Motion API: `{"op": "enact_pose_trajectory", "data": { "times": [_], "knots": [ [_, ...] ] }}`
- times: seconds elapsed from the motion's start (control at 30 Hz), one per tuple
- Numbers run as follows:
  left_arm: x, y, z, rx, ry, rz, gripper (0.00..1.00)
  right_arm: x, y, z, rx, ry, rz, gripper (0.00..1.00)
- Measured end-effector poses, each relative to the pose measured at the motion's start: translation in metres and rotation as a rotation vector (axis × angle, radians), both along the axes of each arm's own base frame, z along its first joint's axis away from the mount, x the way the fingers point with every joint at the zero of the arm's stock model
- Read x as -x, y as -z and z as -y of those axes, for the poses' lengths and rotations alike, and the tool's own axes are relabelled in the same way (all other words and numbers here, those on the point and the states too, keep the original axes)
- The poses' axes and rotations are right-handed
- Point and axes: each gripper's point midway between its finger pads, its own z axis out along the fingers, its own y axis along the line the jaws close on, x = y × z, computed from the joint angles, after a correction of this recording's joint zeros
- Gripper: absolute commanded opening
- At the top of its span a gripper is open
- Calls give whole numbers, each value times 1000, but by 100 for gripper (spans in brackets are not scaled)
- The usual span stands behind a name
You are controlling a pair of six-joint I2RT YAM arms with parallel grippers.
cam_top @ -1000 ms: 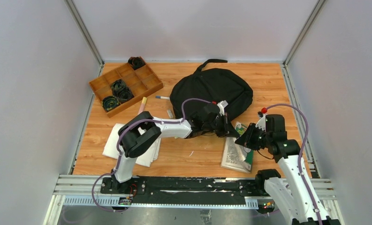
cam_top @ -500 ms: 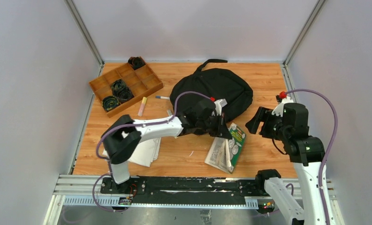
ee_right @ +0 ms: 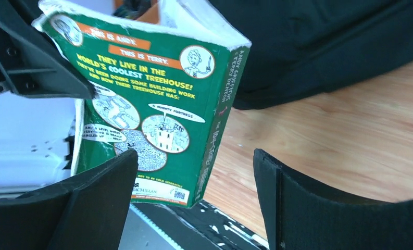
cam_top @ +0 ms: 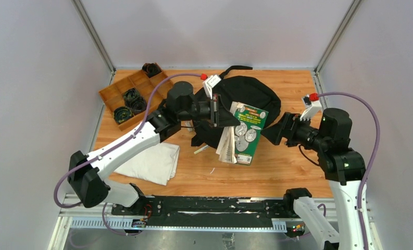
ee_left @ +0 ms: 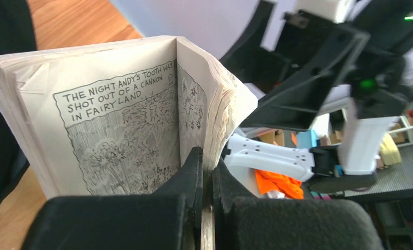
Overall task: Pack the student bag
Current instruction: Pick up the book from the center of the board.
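Note:
The student bag [cam_top: 251, 94] is a large black backpack lying at the back middle of the table. In the air just in front of it hangs a green paperback book [cam_top: 247, 133], fanned partly open. My left gripper [cam_top: 228, 118] is shut on a wad of its pages [ee_left: 217, 130], with the illustrated pages facing the left wrist camera. My right gripper [cam_top: 273, 134] stands open to the right of the book. Its wide-apart fingers [ee_right: 105, 182] frame the book's green back cover [ee_right: 157, 114] without touching it. The bag's black fabric [ee_right: 324, 47] lies behind.
A brown wooden compartment tray [cam_top: 106, 96] with coiled black items stands at the back left. A folded white cloth [cam_top: 152, 162] lies front left. A small white stick [cam_top: 201, 150] lies on the wood under the book. Grey walls close both sides; a metal rail [cam_top: 194, 205] runs along the front.
The right gripper opened, let go of the book and rose. The left arm lifted the book off the table and carried it up and back towards the bag.

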Motion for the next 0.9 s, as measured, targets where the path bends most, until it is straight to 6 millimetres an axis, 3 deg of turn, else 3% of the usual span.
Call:
{"op": "enact_pose_trajectory", "data": {
  "times": [0.17, 0.33, 0.47, 0.53, 0.63, 0.67, 0.7, 0.73, 0.8, 0.83, 0.9],
  "knots": [
    [2, -30, -13, 87, 32, 15, 0, -1, 6, -24, -129, -113, 3, 87],
    [5, -47, -21, 160, 67, 2, 0, -4, 8, -42, -247, -200, 1, 86],
    [9, -54, -22, 194, 92, -10, 0, -5, 0, -54, -345, -267, 20, 80],
    [10, -55, -22, 204, 101, -13, 0, -4, -6, -58, -383, -293, 33, 68],
    [11, -52, -22, 207, 107, -23, 0, -3, -18, -62, -429, -321, 61, 32],
    [10, -50, -21, 206, 104, -25, 5, -3, -21, -63, -448, -325, 60, 19],
    [9, -48, -21, 205, 101, -27, 22, -3, -22, -64, -452, -332, 68, 7],
    [7, -46, -21, 202, 95, -32, 47, -3, -22, -64, -467, -335, 61, 1],
    [0, -42, -22, 196, 76, -28, 85, -3, -20, -65, -481, -333, 45, 0],
    [-2, -40, -22, 190, 65, -26, 97, -4, -18, -65, -485, -325, 32, 0],
    [-11, -31, -23, 143, 22, -30, 100, -7, -11, -63, -474, -300, 5, 0]
  ]
}}
